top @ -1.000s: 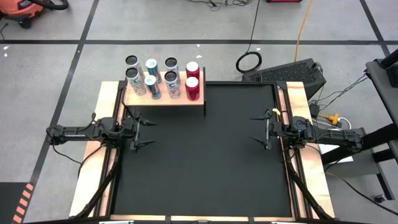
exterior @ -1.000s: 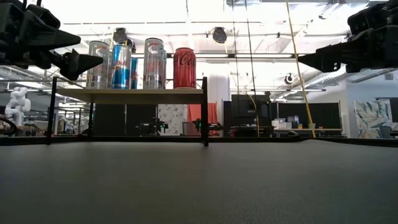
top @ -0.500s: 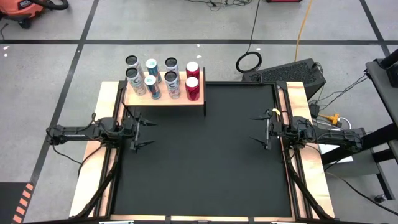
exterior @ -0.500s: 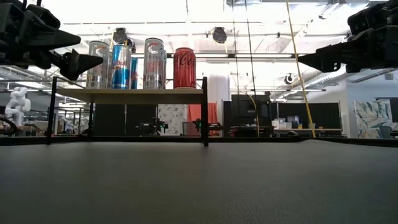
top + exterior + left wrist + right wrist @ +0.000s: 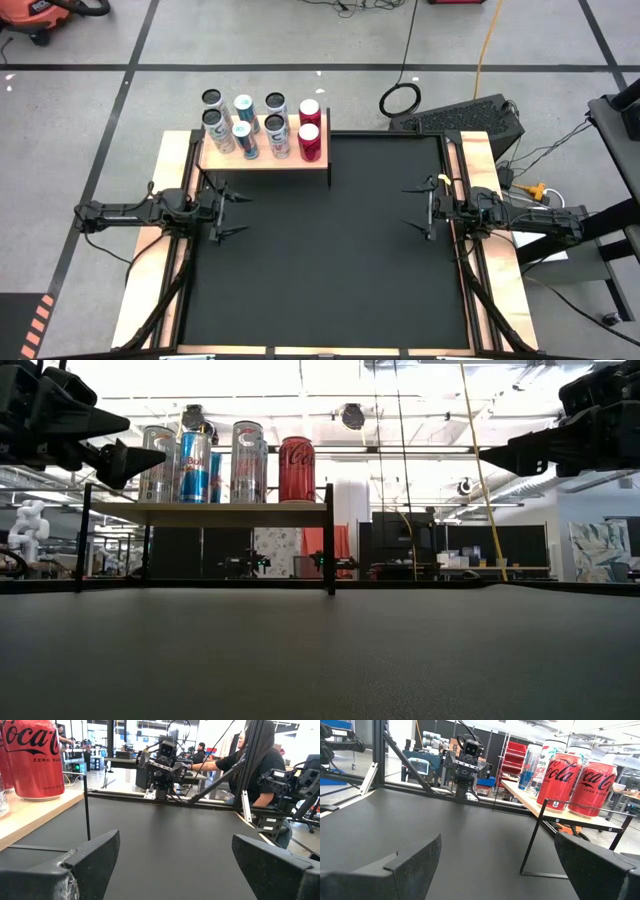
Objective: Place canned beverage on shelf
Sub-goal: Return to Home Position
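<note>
The pale wooden shelf [image 5: 265,158] on thin black legs stands at the table's far left. Several cans stand on it in two rows: silver and blue ones [image 5: 243,138] and two red cola cans [image 5: 309,142] at its right end. They also show in the low view [image 5: 296,468] and in the right wrist view [image 5: 579,782]. My left gripper [image 5: 236,213] is open and empty at the table's left edge, in front of the shelf. My right gripper [image 5: 415,207] is open and empty at the table's right edge.
The black table top [image 5: 330,250] lies bare between the two grippers. Narrow wooden strips [image 5: 150,260] edge the table at left and right. A person [image 5: 260,765] sits beyond the table's right side in the left wrist view.
</note>
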Action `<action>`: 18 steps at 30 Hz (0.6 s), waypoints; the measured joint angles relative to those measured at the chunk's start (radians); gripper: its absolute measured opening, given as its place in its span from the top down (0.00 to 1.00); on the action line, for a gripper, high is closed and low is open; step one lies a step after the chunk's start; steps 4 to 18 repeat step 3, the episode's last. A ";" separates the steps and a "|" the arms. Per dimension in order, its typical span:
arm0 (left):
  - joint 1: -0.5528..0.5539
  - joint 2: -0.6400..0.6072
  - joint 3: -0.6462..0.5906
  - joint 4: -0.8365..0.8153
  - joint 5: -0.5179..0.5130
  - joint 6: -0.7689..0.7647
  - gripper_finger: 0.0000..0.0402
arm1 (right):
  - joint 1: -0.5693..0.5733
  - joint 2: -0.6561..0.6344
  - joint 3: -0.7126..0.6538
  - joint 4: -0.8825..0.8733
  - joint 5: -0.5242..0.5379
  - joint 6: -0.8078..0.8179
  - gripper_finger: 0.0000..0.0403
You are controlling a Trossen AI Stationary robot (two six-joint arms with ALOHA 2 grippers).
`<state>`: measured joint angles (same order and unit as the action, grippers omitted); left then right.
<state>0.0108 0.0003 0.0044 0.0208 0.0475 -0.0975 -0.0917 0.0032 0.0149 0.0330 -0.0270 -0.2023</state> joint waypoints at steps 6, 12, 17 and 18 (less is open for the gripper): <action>0.000 0.000 0.000 0.000 0.000 0.000 0.03 | 0.000 0.000 0.000 0.000 0.000 0.000 0.07; 0.000 0.000 0.000 0.000 0.000 0.000 0.03 | 0.000 0.000 0.000 0.000 0.000 0.000 0.07; 0.000 0.000 0.000 0.000 0.000 0.000 0.03 | 0.000 0.000 0.000 0.000 0.000 0.000 0.07; 0.000 0.000 0.000 0.000 0.000 0.000 0.03 | 0.000 0.000 0.000 0.000 0.000 0.000 0.07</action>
